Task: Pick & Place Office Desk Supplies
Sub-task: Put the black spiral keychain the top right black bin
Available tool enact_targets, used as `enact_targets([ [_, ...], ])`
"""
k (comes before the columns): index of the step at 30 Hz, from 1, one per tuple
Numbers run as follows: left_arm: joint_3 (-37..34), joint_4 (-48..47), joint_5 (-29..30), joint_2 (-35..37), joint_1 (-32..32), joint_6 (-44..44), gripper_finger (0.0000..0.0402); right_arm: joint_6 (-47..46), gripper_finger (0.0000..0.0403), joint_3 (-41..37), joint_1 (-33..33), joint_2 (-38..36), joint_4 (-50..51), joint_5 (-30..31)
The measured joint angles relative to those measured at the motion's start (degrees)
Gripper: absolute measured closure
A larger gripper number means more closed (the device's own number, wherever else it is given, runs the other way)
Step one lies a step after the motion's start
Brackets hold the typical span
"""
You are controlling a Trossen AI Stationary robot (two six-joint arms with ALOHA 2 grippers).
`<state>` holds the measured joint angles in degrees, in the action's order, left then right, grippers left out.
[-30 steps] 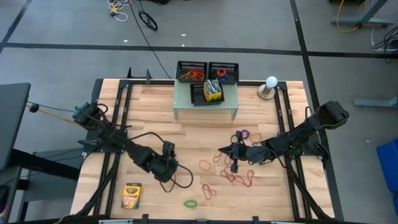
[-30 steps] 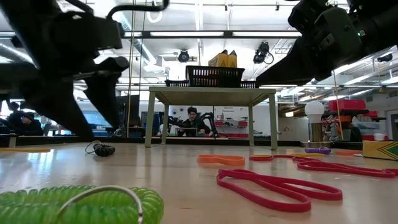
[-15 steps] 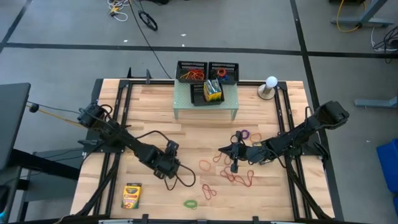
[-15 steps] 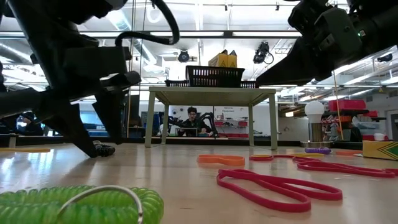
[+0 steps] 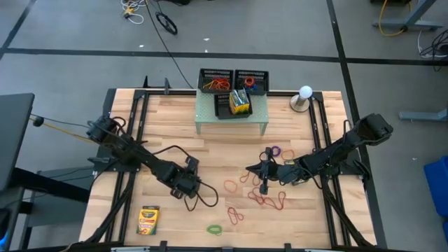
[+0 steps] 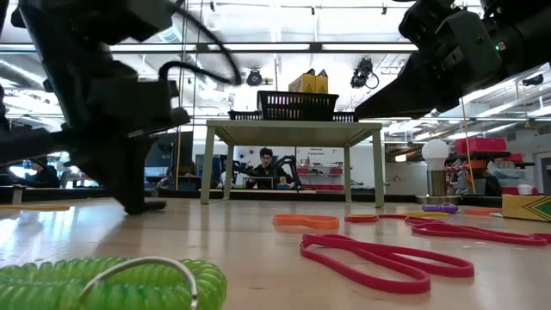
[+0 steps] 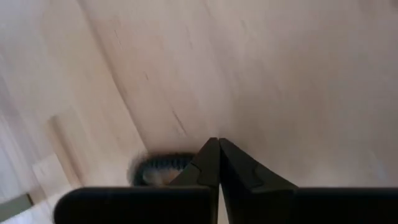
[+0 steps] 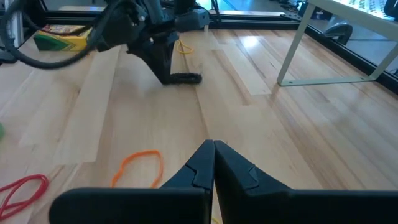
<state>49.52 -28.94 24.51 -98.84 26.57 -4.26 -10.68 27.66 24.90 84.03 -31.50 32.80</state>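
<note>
Although several supplies are already stowed, most of the job is judged to remain. On the riser (image 5: 231, 117) at the table's far edge, crayon boxes (image 5: 240, 101) are seen standing in one tray (image 5: 225, 108), and red and orange bands (image 5: 217, 85) are heaped in another tray (image 5: 204, 75) behind it. One crayon box (image 5: 148, 219) is left lying near the front left corner, and loose bands are scattered over the front right part of the table: red ones (image 5: 271, 201), two orange ones (image 8: 138, 165), a purple one (image 5: 273, 151) and a green one (image 5: 214, 229). The left gripper (image 5: 187, 189) is pressed down to the wood left of centre, its fingers (image 7: 214, 165) clenched together at a black band (image 7: 163, 167), which is seen at the fingertips in the left wrist view and beside them in the right wrist view (image 8: 186, 78); whether the band is actually caught between them cannot be told. The right gripper (image 5: 264, 171) is held low over the red bands, its fingers (image 8: 211, 163) closed on nothing. If the black band is secured, it is still to be carried to the trays, and the box and the coloured bands are left to follow.
</note>
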Motion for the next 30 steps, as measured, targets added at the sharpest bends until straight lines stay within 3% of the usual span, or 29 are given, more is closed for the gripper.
enact_targets([
  [11, 0.03, -1.53, -0.18, 6.19, 0.37, 6.68, 0.0388, 0.00, 0.0389, 0.00, -0.01, 0.00, 0.02, 0.00],
  [15, 0.08, -1.46, -0.05, 5.73, 0.28, 14.76, 0.0363, 0.00, 0.0389, 0.00, -0.02, 0.00, 0.02, 0.00],
  [20, 0.08, -1.29, -0.83, 3.46, -1.00, 23.57, 0.0303, 0.00, 0.0389, 0.00, 0.00, 0.00, 0.02, 0.00],
  [25, 0.13, -1.32, -0.52, 0.64, -2.58, 24.86, 0.0247, 0.00, 0.0389, 0.00, -0.02, 0.00, 0.01, 0.00],
  [28, 0.32, -1.35, 0.26, -0.05, -2.71, 24.09, 0.0244, 0.00, 0.0389, 0.00, -0.02, 0.00, 0.02, 0.00],
  [30, 0.32, -1.28, 0.30, -0.11, -2.69, 23.56, 0.0262, 0.00, 0.0389, 0.00, 0.00, 0.00, 0.02, 0.00],
])
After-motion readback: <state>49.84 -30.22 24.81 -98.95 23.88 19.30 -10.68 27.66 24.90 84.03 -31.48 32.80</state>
